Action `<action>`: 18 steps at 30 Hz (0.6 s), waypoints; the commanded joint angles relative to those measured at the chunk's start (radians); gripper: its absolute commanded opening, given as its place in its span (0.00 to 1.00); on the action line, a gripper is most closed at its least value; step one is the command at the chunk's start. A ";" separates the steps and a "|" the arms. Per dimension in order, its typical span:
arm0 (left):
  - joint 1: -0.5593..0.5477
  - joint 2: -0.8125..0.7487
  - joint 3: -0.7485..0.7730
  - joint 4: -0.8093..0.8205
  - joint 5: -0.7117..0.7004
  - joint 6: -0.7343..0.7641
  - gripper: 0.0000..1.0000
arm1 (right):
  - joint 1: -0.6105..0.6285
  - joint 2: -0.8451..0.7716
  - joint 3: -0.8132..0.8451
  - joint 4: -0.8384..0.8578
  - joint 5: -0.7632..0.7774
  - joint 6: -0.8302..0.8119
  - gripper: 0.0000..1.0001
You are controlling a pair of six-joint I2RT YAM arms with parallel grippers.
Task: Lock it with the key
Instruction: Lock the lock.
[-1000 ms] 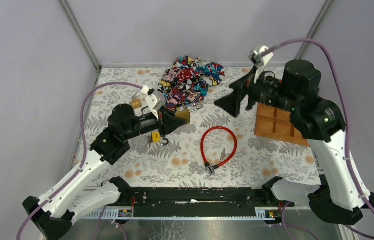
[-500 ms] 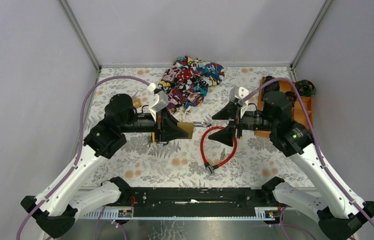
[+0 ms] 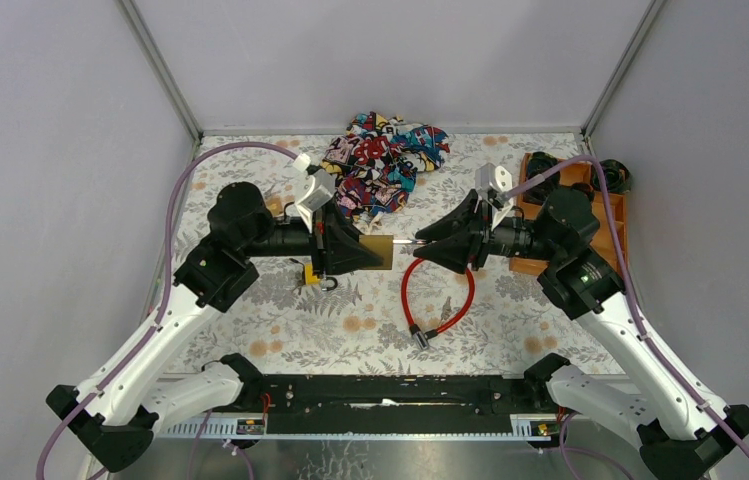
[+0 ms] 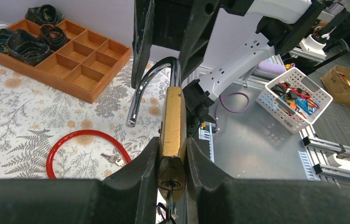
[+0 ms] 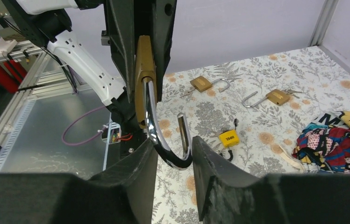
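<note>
My left gripper [image 4: 172,145] clamps the padlock [image 4: 173,114] above the table's [image 3: 370,330] middle, with the key [image 4: 169,198] in its base. The shackle [image 5: 150,116] stands open, so nothing is locked yet. My right gripper [image 5: 174,156] flanks its bend, and I can't tell if it presses. Left to do, I judge: push the shackle home and turn the key.

Top view: taken from above and behind the arm bases, looking down over the whole table [image 3: 280,320]. Left wrist view: taken close along the left gripper [image 4: 172,142], faced toward the wooden tray [image 4: 93,95]. Right wrist view: taken close along the right gripper [image 5: 174,142], faced the opposite way, toward the patterned cloth [image 5: 332,135]. The padlock [image 3: 378,253] is caught by all three views.
</note>
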State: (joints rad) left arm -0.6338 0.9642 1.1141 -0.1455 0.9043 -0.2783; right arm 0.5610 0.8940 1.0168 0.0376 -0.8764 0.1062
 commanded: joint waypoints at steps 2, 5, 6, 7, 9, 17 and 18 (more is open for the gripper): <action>0.003 -0.022 0.024 0.172 0.036 -0.021 0.00 | 0.001 -0.007 0.007 0.106 0.002 0.109 0.18; 0.003 -0.023 0.020 0.155 0.036 0.039 0.00 | 0.002 0.009 0.045 0.084 -0.026 0.193 0.00; 0.003 -0.025 0.020 0.156 0.037 0.059 0.00 | 0.002 0.014 0.067 0.049 -0.047 0.206 0.00; 0.003 -0.025 0.022 0.161 0.043 0.076 0.00 | 0.001 0.018 0.087 0.009 -0.064 0.210 0.00; 0.003 -0.024 0.023 0.188 0.061 0.080 0.00 | 0.002 0.011 0.112 -0.068 -0.095 0.212 0.00; -0.022 -0.002 -0.020 0.413 0.147 -0.023 0.00 | 0.001 -0.021 0.164 -0.071 -0.099 0.247 0.00; -0.024 0.004 -0.025 0.451 0.154 -0.048 0.00 | 0.002 -0.028 0.161 -0.059 -0.079 0.248 0.00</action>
State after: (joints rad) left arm -0.6407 0.9703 1.1000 0.0307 0.9764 -0.2543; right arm 0.5629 0.8940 1.1213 -0.0559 -0.9634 0.3210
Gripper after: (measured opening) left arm 0.263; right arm 0.066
